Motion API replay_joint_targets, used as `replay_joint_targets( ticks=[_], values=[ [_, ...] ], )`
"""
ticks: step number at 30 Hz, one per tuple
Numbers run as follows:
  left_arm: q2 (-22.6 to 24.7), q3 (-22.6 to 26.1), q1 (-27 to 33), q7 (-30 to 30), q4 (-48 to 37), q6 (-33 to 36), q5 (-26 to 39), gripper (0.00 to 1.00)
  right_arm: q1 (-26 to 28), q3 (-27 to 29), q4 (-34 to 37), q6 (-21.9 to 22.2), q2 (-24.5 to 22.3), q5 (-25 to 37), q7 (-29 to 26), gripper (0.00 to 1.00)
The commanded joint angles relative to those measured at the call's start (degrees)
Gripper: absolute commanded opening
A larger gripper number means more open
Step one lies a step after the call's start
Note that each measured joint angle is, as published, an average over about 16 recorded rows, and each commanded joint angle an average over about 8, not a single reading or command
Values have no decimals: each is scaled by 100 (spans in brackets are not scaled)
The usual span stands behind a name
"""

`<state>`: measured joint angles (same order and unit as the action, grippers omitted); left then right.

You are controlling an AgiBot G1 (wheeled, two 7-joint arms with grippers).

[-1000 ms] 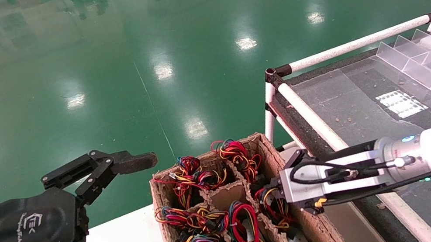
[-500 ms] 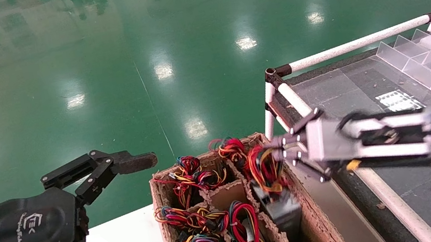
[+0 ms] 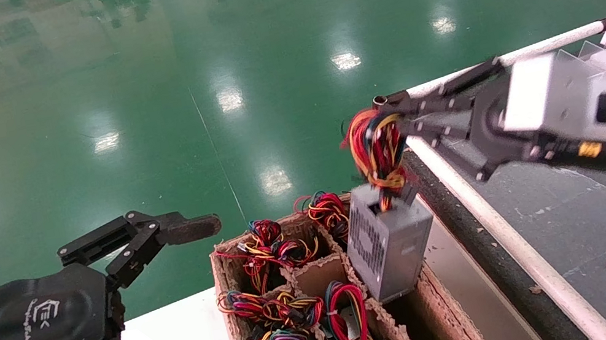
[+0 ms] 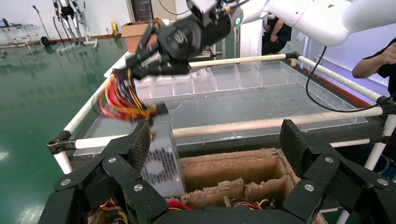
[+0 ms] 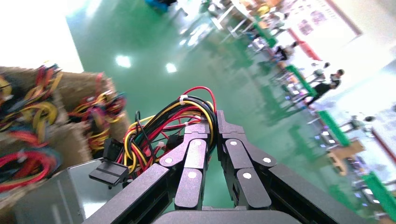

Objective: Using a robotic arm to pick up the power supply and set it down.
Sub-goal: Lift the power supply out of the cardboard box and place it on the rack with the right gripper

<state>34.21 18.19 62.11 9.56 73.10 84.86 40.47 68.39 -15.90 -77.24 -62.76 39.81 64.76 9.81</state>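
One power supply [image 3: 390, 248] in right tool [image 3: 393, 116]

Grey perforated power supply [image 3: 389, 247], red-yellow-blue wires [image 3: 377, 147], brown cardboard box [image 3: 429, 322], glossy green floor [image 3: 171, 93]

Two grippers show: the left gripper [image 3: 224, 288] near on the left, the right gripper [image 3: 392, 117] farther on the right. There is one power supply [image 3: 390, 242] in the air and one cardboard carton [image 3: 230, 295] beneath it. Five wire bundles [image 3: 266, 245] are countable in the carton, and a sixth bundle [image 3: 377, 147] tops the raised unit. One tube-framed table [image 3: 508, 235] stands on the right. Several people [image 4: 380, 65] are partly visible far off.
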Motion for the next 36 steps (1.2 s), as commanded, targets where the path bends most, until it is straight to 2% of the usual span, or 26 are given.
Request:
replay_joint_targets(
  ticks=[1, 6, 11, 18, 25, 31, 36],
  values=[
    [0, 0, 0, 0, 0, 0, 0, 100, -48, 128, 4, 79, -31, -138, 65, 0],
    [-1, 1, 0, -1, 0, -1, -1, 100, -94, 392, 26, 420, -76, -297, 85, 0],
    [-1, 2, 1, -1, 0, -1, -2, 100, -88, 518, 76, 882, -33, -177, 126, 0],
    [-1, 3, 1, -2, 0, -1, -2, 100, -7, 484, 330, 1757, 222, 459, 428, 0],
    [-2, 5, 1, -2, 0, -2, -3, 100, 215, 356, 1026, 2594, 622, 1147, 836, 0],
    [-2, 6, 1, -3, 0, -2, -4, 100, 453, 246, 1702, 2859, 893, 1455, 1200, 0],
    [-3, 7, 2, -3, 0, -3, -5, 100, 666, 170, 2271, 2842, 1076, 1555, 1493, 0]
  ],
)
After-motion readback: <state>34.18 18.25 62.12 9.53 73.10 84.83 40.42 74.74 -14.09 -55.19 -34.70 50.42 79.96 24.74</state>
